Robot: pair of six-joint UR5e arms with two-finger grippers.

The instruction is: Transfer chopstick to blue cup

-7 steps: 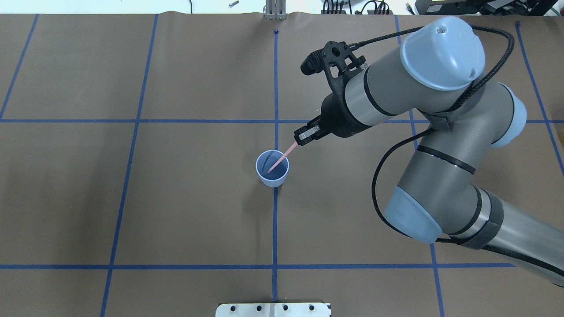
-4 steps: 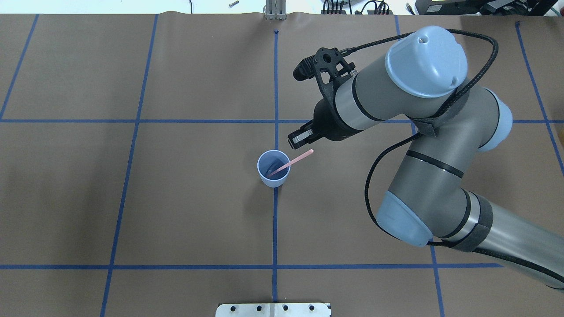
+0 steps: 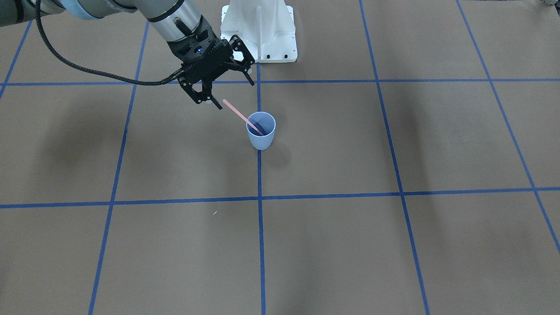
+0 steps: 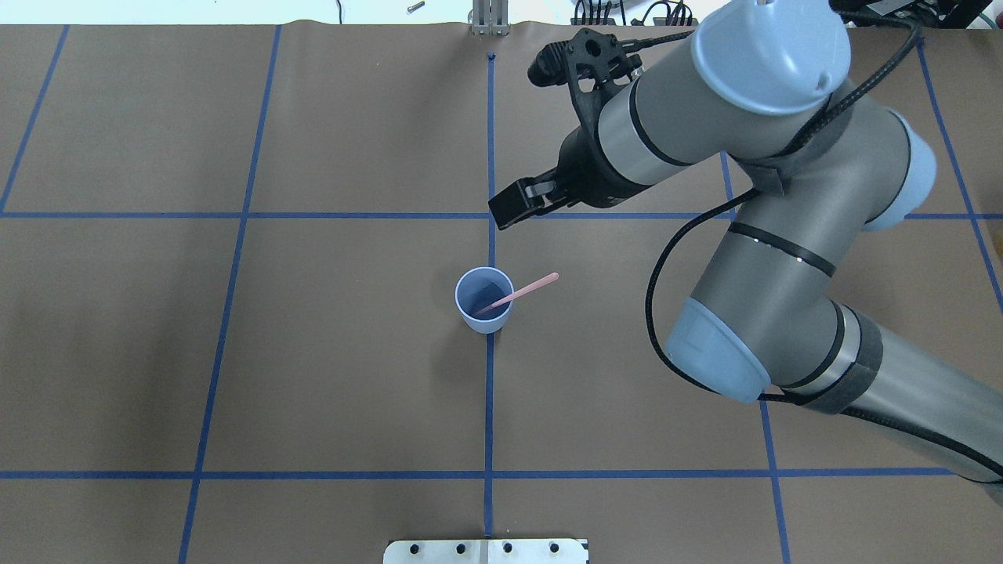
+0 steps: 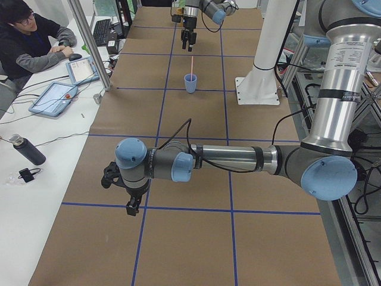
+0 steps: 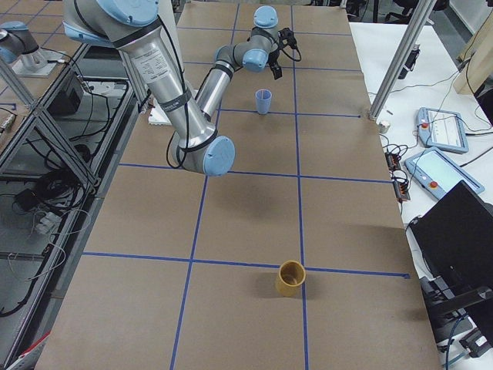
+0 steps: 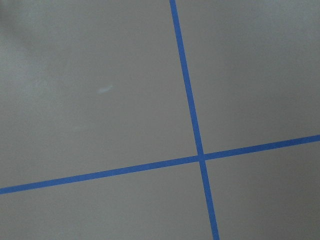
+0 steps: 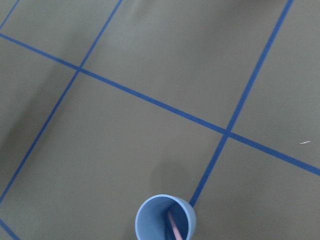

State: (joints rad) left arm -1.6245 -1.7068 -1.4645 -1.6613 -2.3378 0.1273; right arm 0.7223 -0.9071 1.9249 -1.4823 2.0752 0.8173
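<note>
At table centre, on a blue tape line: 1 blue cup (image 3: 261,139), upright, with 1 pink chopstick (image 4: 526,287) in it. Totals: 2 cups, 1 chopstick, 2 arms, 1 operator.

Chopstick is tilted, not vertical. Its lower tip is down inside the cup, the shaft leans on the rim, and the upper end sticks out over the table (image 4: 313,376). In the overhead view the long axis runs from the cup toward the robot's right and slightly away from the robot, so the free end points at the right arm's side.

Right gripper (image 3: 233,93): fingers spread, nothing between them. It is raised above the table near the chopstick's free end and touches neither chopstick nor cup.

Left gripper (image 5: 132,207): raised over the paper toward the robot's left end, well apart from the cup. Only the left side view shows it, so I cannot tell whether the fingers are spread or pressed together. Its wrist view shows only paper and one tape crossing.

Second cup is a tan cup (image 6: 291,278), upright at the robot's right end, well apart from the blue one.

Operator (image 5: 27,42) is seated at the side desk.
</note>
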